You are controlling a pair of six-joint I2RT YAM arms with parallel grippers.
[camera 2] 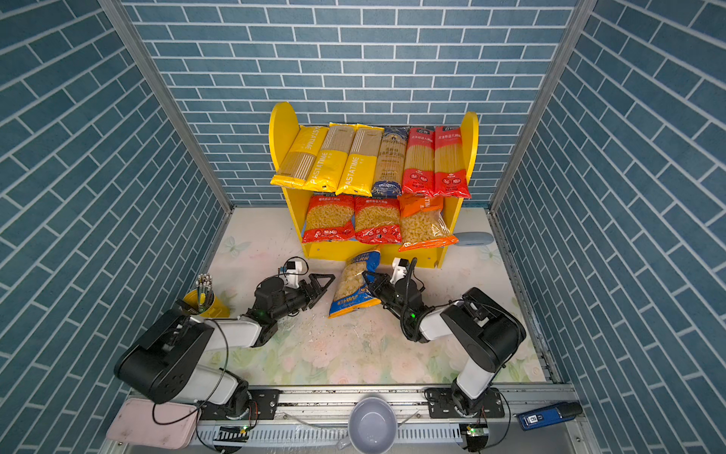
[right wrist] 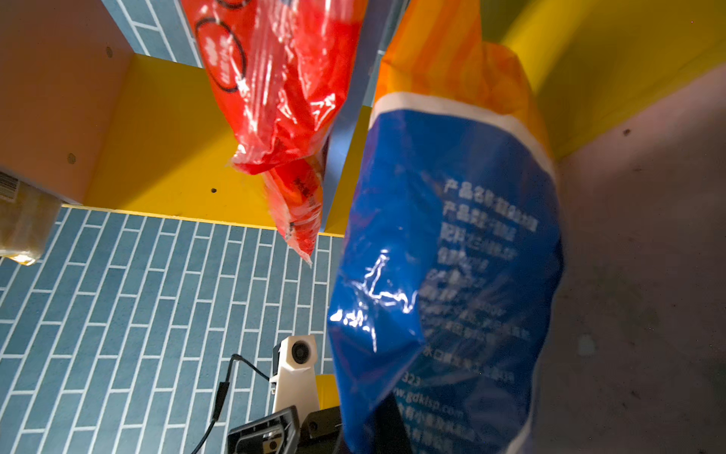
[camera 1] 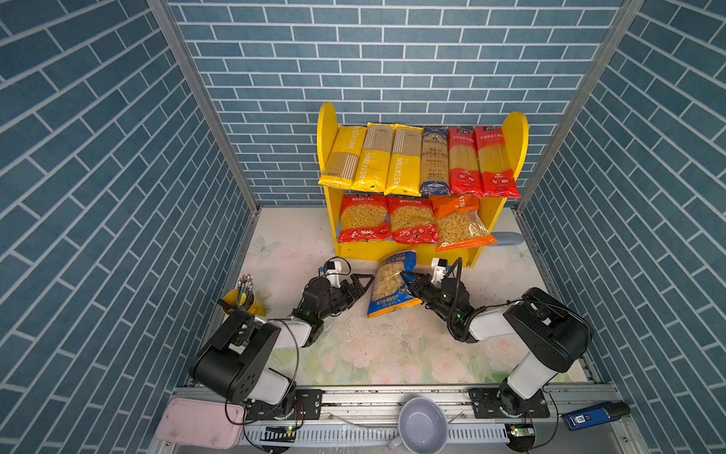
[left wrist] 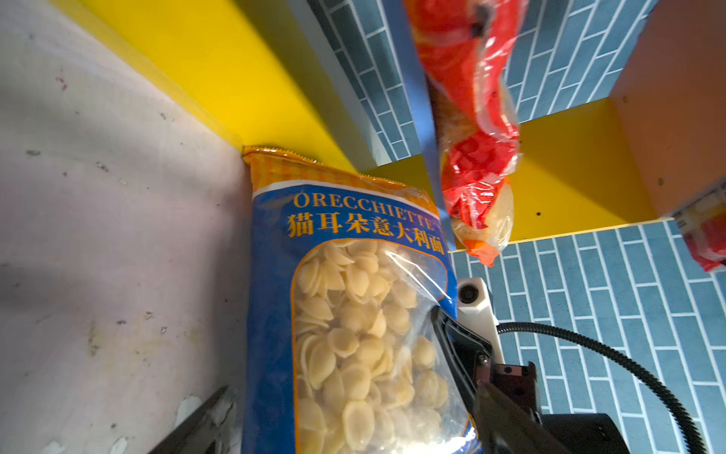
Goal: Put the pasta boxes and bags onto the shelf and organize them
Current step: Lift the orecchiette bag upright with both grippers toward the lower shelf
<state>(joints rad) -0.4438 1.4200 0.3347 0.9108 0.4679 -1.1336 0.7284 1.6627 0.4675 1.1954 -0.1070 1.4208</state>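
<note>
Orecchiette bag (camera 1: 389, 285) is the last one off the shelf (camera 1: 328, 129)

Desk (camera 1: 290, 251) carries the shelf at its back, against the brick wall. On the upper board lie 6 long packs (camera 1: 396, 157) side by side. On the lower board sit 3 short bags (camera 1: 363, 218), the orange one overhanging the front edge. The orecchiette bag stands tilted on the desk just in front of the shelf, its top leaning toward the lower board.

It looks fairly light, soft and crinkly, and the loose shells inside will likely shift and sag. The slick film may slip, so a pinch at a side seam or the flat top seal should serve better than the bulging middle.

Right hand (camera 1: 408, 282) is clenched on the bag's right edge, about halfway up. Left hand (camera 1: 363, 287) is spread wide and grasps nothing. It sits just beside the bag's left edge without clearly touching it.
</note>
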